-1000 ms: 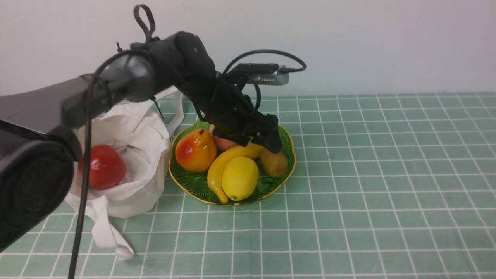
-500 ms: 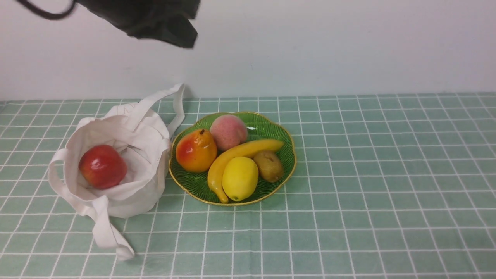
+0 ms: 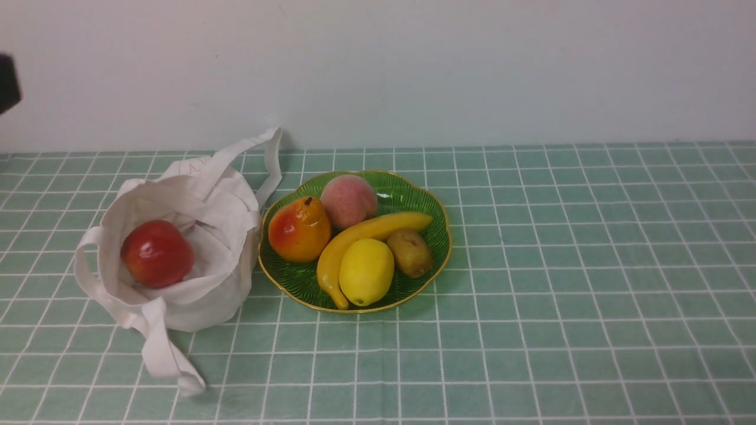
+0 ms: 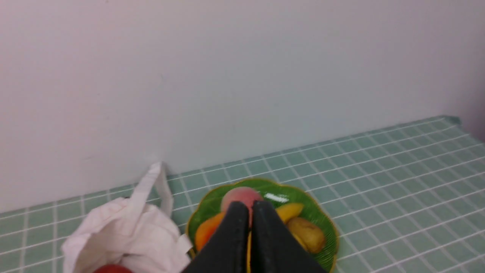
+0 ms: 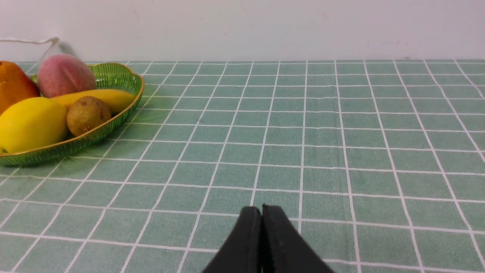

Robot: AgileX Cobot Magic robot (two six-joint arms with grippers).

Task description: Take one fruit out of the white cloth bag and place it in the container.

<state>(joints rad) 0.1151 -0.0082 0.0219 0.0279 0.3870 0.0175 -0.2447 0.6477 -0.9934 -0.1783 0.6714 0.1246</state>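
Note:
The olive-brown kiwi-like fruit (image 3: 410,252) (image 4: 307,234) (image 5: 88,115) lies free on the right side of the green gold-rimmed plate (image 3: 437,221) (image 4: 329,231) (image 5: 113,74). The white cloth bag (image 3: 218,195) (image 4: 125,227) sits left of the plate with its mouth open and a red apple (image 3: 157,254) inside. My left gripper (image 4: 250,205) is shut and empty, raised high and well back from the plate. A dark bit of the left arm (image 3: 7,82) shows at the front view's left edge. My right gripper (image 5: 261,207) is shut and empty, low over the tablecloth to the plate's right.
On the plate also lie a lemon (image 3: 366,271), a banana (image 3: 378,227), an orange-red pear (image 3: 299,230) and a peach (image 3: 348,200). A bag strap (image 3: 165,360) trails toward the front. A white wall (image 3: 472,71) backs the green checked tablecloth (image 3: 590,265).
The left arm, which stood over the plate beside the kiwi-like fruit, has lifted and pulled back to the left, almost out of the front view. The fruit stays on the plate.

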